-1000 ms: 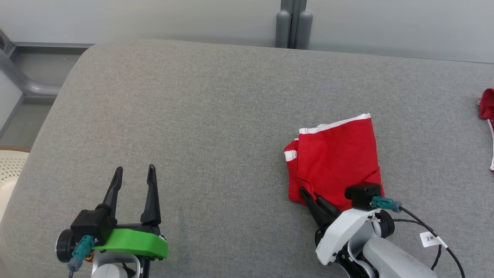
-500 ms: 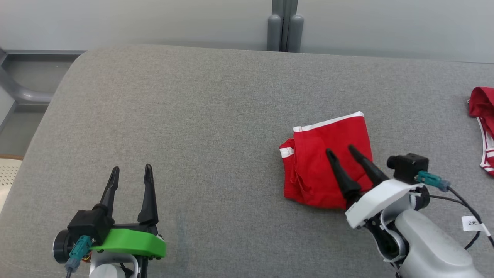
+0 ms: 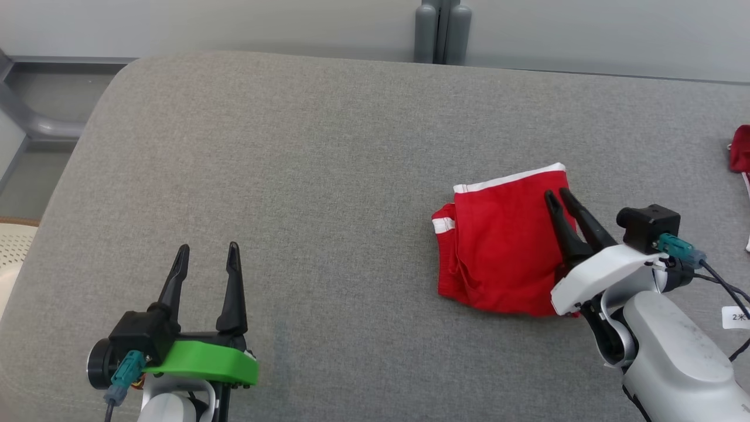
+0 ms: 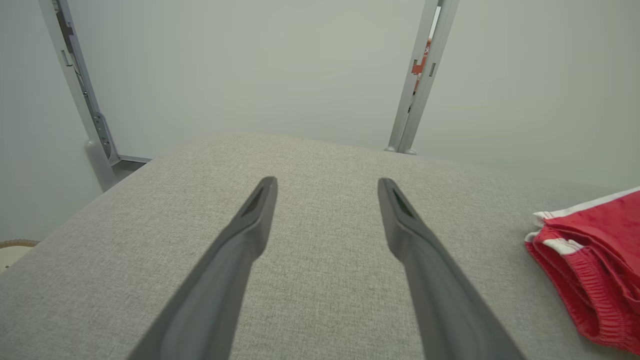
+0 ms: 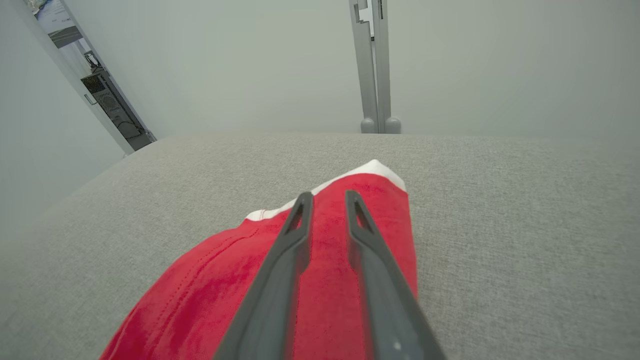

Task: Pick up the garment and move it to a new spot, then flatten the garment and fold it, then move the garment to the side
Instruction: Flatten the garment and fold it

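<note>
Reaching across the folded garment (image 3: 504, 246) just beneath them, my right jaws stand narrowly parted, gripping nothing. I should catch every layer before sliding it aside. My left jaws gape wide, empty, well apart.

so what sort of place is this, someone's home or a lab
Probably a lab or test booth, not a home: a broad grey fabric-covered table, plain pale wall panels joined by a grey metal post, and a folded red garment laid out as a work piece.
</note>
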Robot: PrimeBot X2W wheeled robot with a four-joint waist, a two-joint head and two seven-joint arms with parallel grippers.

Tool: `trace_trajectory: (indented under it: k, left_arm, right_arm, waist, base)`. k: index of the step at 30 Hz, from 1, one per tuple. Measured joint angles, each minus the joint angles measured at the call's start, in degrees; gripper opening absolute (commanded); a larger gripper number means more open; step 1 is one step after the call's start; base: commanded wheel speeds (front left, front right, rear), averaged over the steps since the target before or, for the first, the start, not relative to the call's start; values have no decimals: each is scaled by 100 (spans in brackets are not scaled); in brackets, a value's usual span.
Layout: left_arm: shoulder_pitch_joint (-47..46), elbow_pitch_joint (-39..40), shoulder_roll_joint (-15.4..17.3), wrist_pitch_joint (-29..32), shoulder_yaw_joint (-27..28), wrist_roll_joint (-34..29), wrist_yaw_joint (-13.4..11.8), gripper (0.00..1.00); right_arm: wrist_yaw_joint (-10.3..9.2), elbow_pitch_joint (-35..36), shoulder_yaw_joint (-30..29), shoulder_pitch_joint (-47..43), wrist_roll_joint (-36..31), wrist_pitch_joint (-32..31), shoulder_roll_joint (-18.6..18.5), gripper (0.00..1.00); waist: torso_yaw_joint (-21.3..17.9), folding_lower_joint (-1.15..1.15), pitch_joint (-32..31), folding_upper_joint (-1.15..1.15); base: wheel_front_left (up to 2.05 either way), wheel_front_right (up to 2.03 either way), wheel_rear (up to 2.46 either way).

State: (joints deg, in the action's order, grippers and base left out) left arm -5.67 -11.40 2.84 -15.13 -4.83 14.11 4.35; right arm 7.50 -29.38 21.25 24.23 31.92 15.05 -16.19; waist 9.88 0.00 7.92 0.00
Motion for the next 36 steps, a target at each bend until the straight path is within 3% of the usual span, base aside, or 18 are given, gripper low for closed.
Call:
trace_trajectory:
  k: [11,17,31,36]
  left_arm:
    - [-165,-10,1,0,-130,82,-11,100]
    - [-196,-12,1,0,-178,109,-33,100]
    - [-232,-44,1,0,-236,132,-58,100]
    - [-231,-62,1,1,-241,131,-63,100]
  right_arm:
    - [1,-1217,-465,553,-904,0,174,0]
    - [1,-1553,-435,661,-1132,0,424,0]
    - [1,-1104,261,286,-1270,0,1181,0]
    - [1,-972,368,184,-1152,0,1270,0]
  waist:
    - [231,0,248,0]
    - [340,0,339,0]
    - [379,0,320,0]
    - [332,0,280,0]
  base:
    - [0,0,0]
    - [0,0,0]
    - [0,0,0]
    - [0,0,0]
